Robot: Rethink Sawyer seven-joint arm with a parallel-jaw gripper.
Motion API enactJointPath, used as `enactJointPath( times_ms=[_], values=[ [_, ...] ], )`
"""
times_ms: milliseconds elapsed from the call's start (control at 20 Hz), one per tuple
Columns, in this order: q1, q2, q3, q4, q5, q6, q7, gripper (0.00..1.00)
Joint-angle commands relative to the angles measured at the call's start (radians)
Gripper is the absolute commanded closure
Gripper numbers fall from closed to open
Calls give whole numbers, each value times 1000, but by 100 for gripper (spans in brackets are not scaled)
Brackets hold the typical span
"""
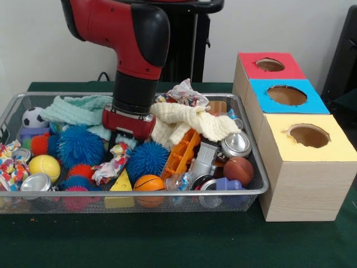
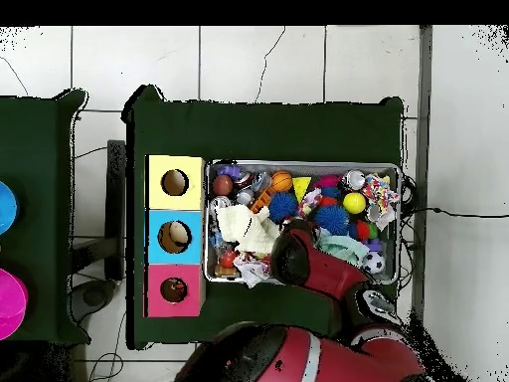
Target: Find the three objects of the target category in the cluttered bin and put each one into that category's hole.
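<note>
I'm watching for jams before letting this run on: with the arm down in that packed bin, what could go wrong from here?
1. The tool is buried among the blue spiky balls; its state is hidden, so it may catch two things at once.
2. The cream cloth drapes right beside the arm and could snag and drag out.
3. The yellow box's hole has ragged edges; a bulky item might catch there.

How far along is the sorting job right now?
Nothing confirmed sorted: the overhead view hints at something inside the blue hole, but it's unclear. The arm is down in the mesh bin among the clutter, gripper hidden. All three target objects may still need placing.
</note>
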Motion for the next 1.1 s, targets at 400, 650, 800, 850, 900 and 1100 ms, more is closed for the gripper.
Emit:
enactJointPath(
  times_ms=[400,650,800,850,900,1100],
  values=[
    [124,60,-72,245,186,131,291,0],
    [132,57,-68,251,204,155,293,0],
    [158,50,-87,250,229,181,298,0],
    [178,51,-103,248,243,190,299,0],
    [199,52,-125,241,259,210,295,0],
    [376,112,-324,189,354,294,274,0]
  ],
)
